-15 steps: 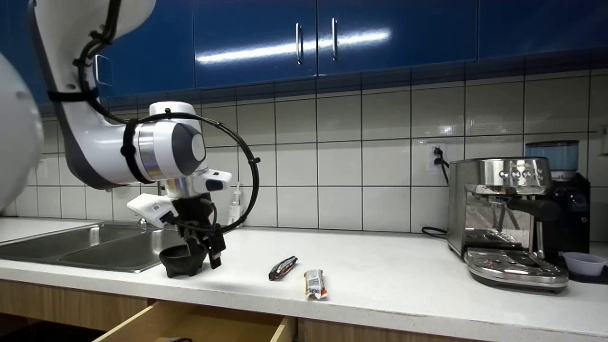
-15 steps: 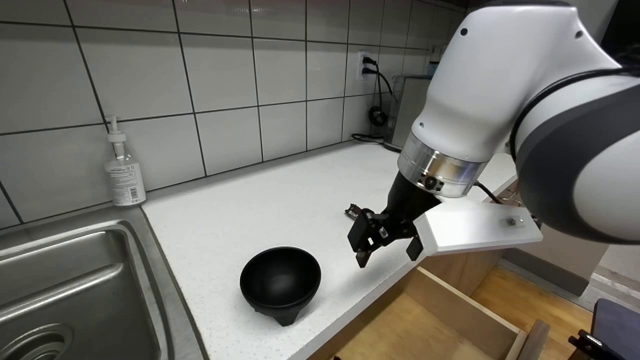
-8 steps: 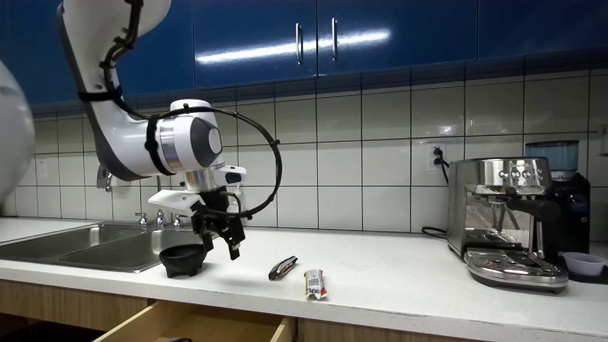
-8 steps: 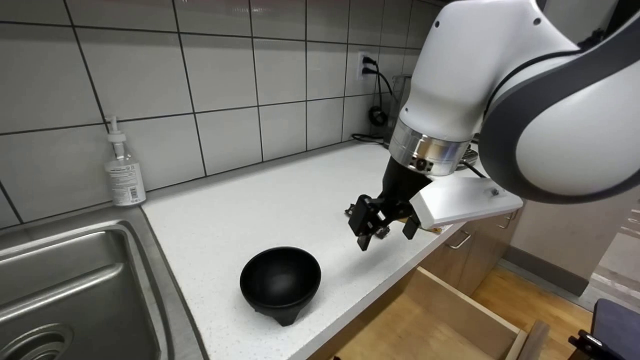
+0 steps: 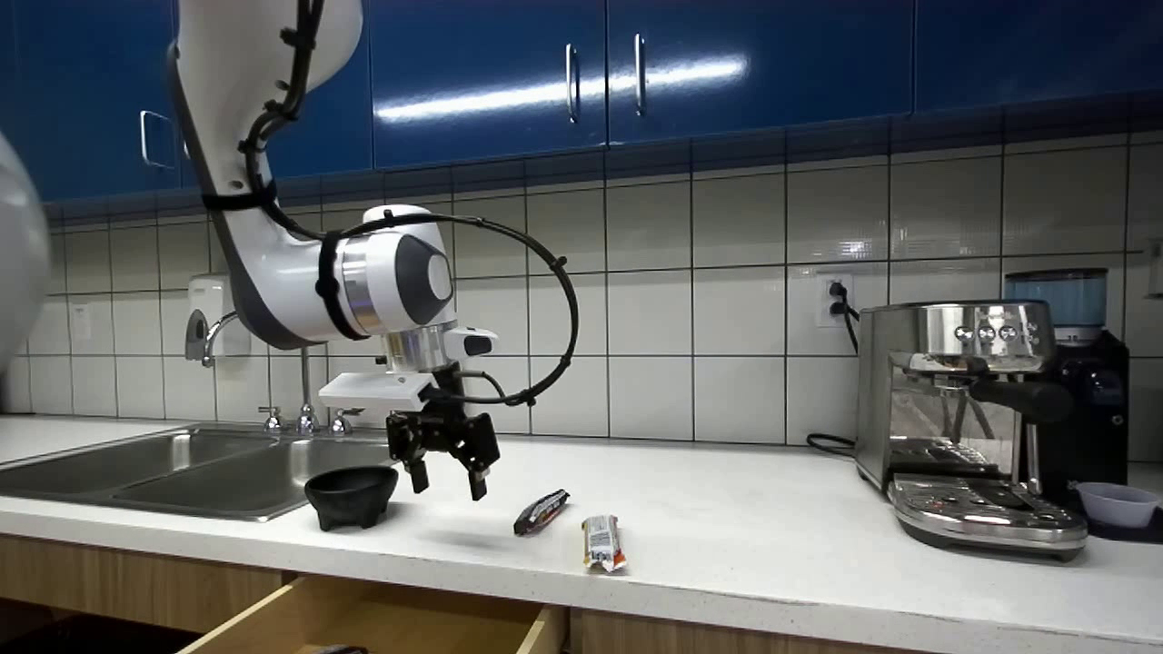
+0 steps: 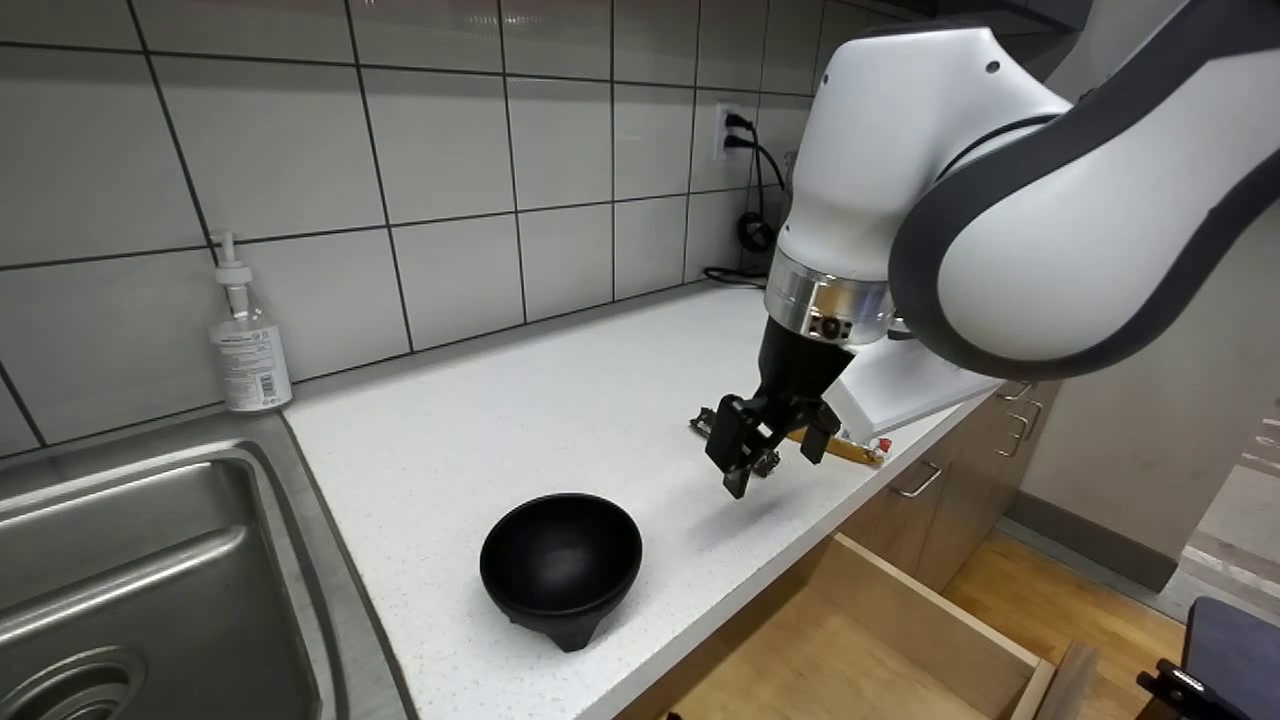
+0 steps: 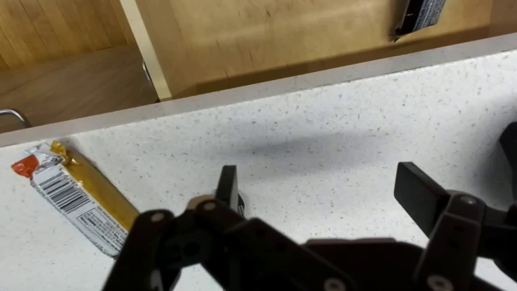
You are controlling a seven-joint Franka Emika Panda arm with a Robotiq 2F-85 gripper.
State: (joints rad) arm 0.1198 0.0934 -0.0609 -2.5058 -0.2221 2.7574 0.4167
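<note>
Gripper (image 5: 449, 484) unladen over the tabletop (image 6: 500, 420)

Jaws well apart, nothing between. Dark-wrapped bar (image 5: 541, 513) looks nearest, lying back a little from the tabletop's front edge. Pale-wrapped bar (image 5: 602, 542) closer to that edge; black bowl (image 6: 560, 555) toward the sink (image 6: 335, 600). Wrist view shows only a sliver of the dark-wrapped bar past the gripper, so contents hard to judge: probably light, firmish, slick-skinned, crushable. Best hold: across mid-length, lightly, clear of the wrapper ends.

The yellow-and-white wrapped bar (image 7: 87, 202) bears a barcode (image 7: 65, 192) and fine print (image 7: 103, 227); the dark wrapper (image 7: 423, 14) in the drawer (image 7: 274, 32) and the label (image 6: 252, 365) of the pump bottle (image 6: 246, 325) are likewise printed. No wording is legible.
</note>
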